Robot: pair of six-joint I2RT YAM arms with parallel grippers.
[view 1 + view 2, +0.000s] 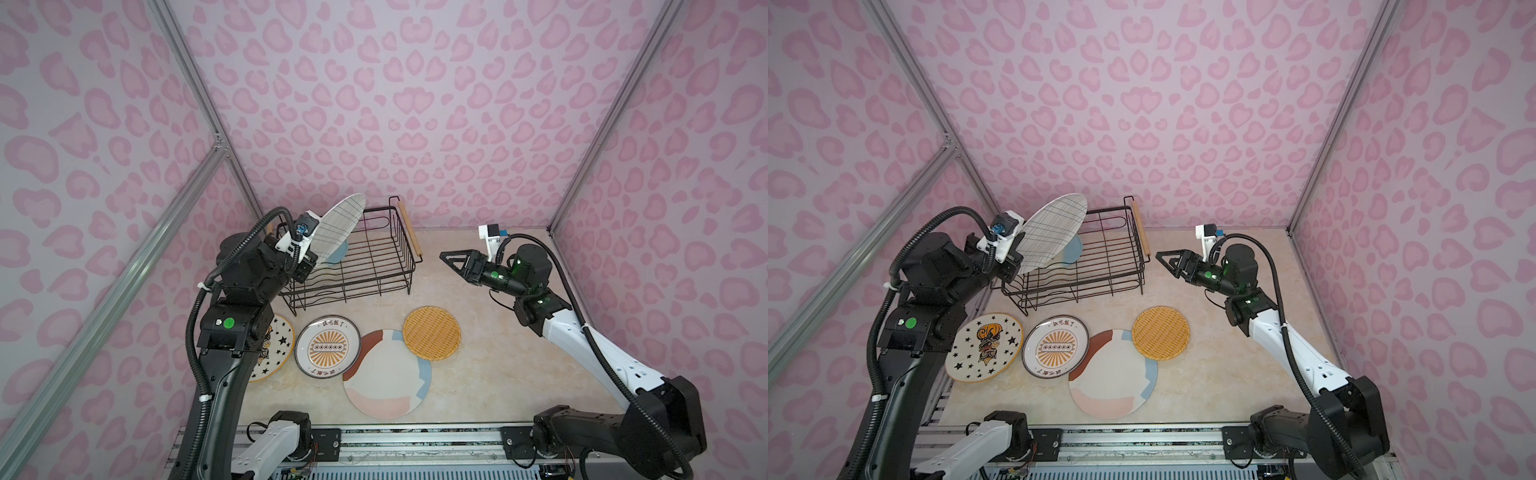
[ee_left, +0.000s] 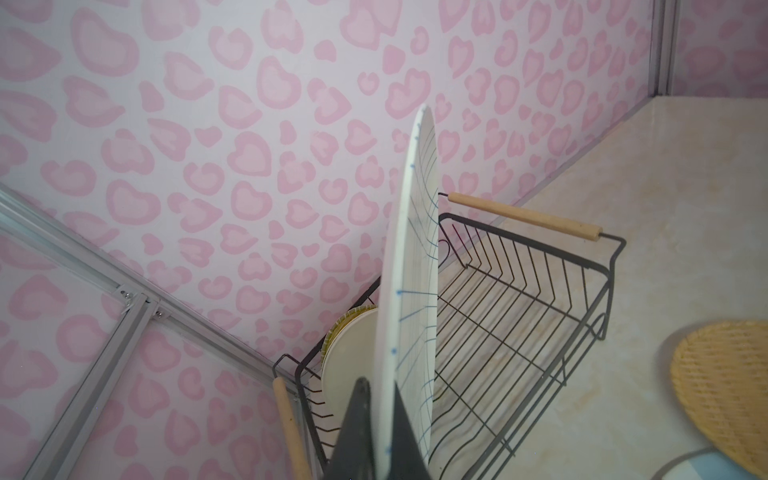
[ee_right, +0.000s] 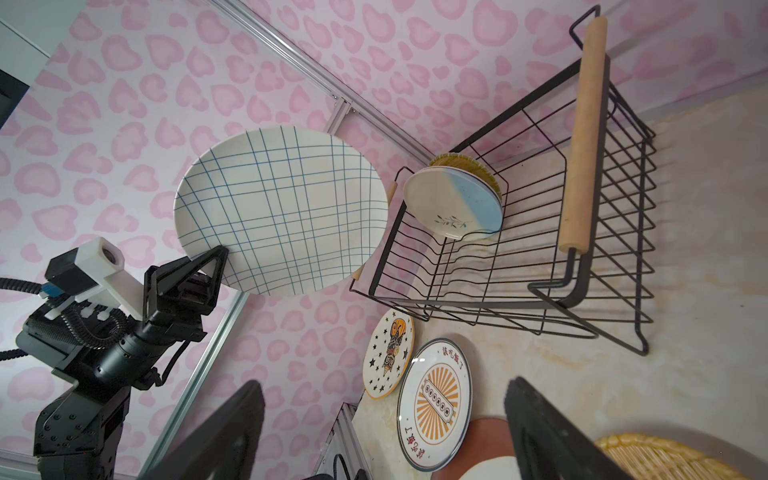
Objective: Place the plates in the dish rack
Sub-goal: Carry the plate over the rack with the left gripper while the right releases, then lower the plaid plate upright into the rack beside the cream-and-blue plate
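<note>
The left pincer (image 3: 210, 264) is pinching the rim of the plate with blue grid lines (image 3: 282, 208). It holds the plate up on its edge, tipped a bit, in the air by the left end of the black wire dish rack (image 1: 353, 286).

2 plates stand inside that end of the rack. The blue and cream plate (image 3: 453, 203) is in front. The yellow-green woven plate (image 3: 461, 160) is right behind it.

4 plates lie flat on the table (image 1: 478, 374) in front of the rack: the star plate (image 1: 984, 347), the sunburst plate (image 1: 1055, 347), the big pastel plate (image 1: 1113, 374) and the orange woven plate (image 1: 1160, 332). The orange one lies partly on top of the pastel one.

The right pincer (image 1: 446, 257) is spread wide with nothing in it. It hangs over the table to the right of the rack.
</note>
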